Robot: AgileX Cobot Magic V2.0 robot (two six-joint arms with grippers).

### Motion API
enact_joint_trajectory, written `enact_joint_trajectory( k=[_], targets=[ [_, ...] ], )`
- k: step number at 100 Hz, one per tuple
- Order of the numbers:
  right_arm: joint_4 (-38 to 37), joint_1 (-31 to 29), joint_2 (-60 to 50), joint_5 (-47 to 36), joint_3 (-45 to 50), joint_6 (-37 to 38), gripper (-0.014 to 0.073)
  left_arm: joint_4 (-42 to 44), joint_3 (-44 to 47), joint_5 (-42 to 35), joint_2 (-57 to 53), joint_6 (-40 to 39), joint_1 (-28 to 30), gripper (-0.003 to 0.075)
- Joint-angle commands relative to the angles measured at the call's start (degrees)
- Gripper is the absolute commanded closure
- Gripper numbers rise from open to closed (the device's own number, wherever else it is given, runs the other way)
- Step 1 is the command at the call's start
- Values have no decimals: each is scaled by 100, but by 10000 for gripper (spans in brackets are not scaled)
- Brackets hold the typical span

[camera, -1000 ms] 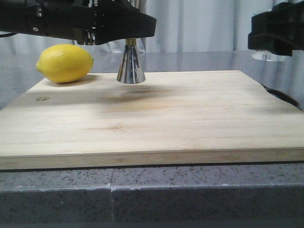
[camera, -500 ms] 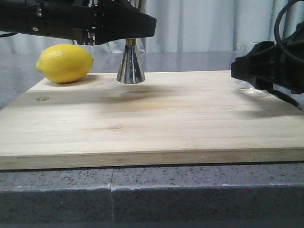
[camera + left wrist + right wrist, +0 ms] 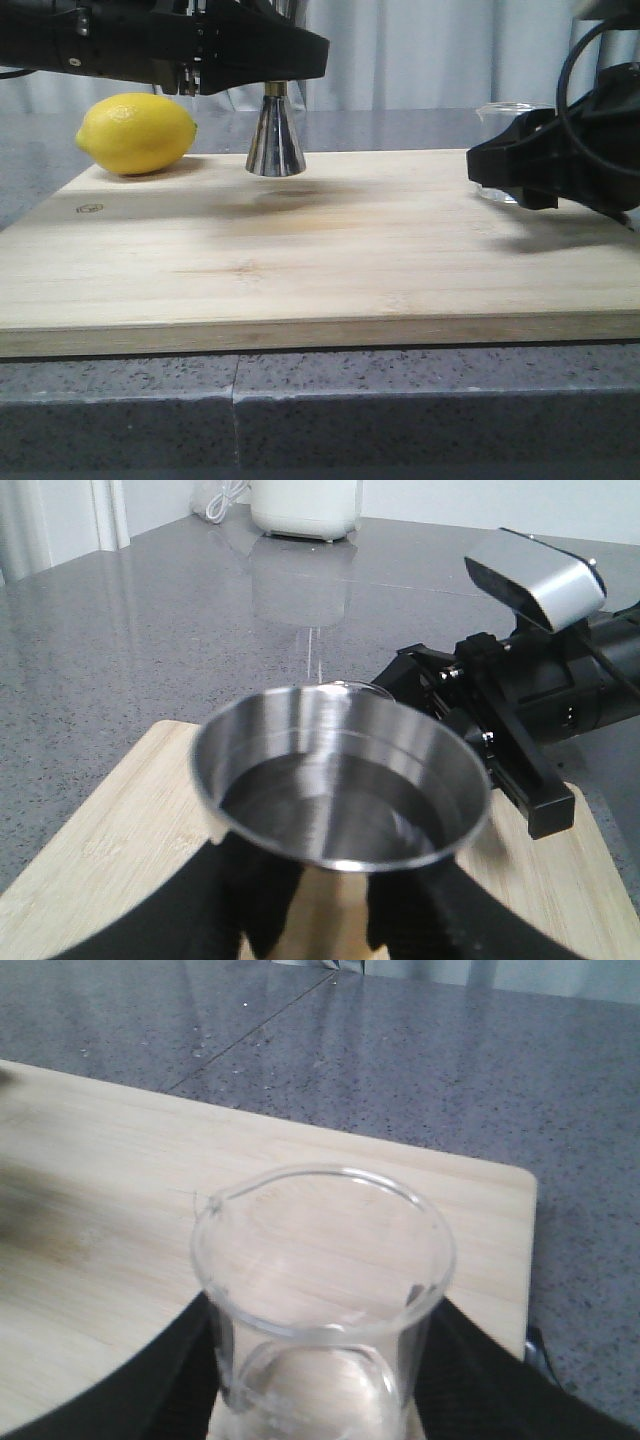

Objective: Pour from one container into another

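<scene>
Left fingers [image 3: 250,900] clasp jigger [image 3: 340,780]; right fingers [image 3: 170,1380] apparently grip beaker [image 3: 320,1290].

Front cam sat low at bench [image 3: 300,400] edge, facing fwd; wrist cams looked down close; all shared board [image 3: 330,250].

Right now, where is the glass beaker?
In the front view the glass beaker is at the right edge of the wooden board, held in the right end effector, far right of the steel jigger.
</scene>
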Motion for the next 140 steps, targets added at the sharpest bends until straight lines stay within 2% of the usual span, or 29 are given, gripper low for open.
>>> enact_joint_trajectory(
  k=[1,18,29,52,95,112,140],
  targets=[
    [-88,-10,-130,-584,-97,4,208,-488,-161,576,-239,-36,-47,470],
    [-88,-10,-142,-546,-97,4,32,-488,-161,576,-239,-36,-47,470],
    [-88,-10,-307,-195,-97,176,18,-488,-161,576,-239,-36,-47,470],
    [-159,-10,-1135,1623,-109,701,18,-488,-161,576,-239,-36,-47,470],
    [-159,0,-3130,5519,-775,691,18,-488,-161,576,-239,-36,-47,470],
    [-277,0,-3725,5951,-840,691,18,-488,-161,576,-239,-36,-47,470],
    [-488,0,-4234,6101,-840,691,18,-488,-161,576,-239,-36,-47,470]
  ],
)
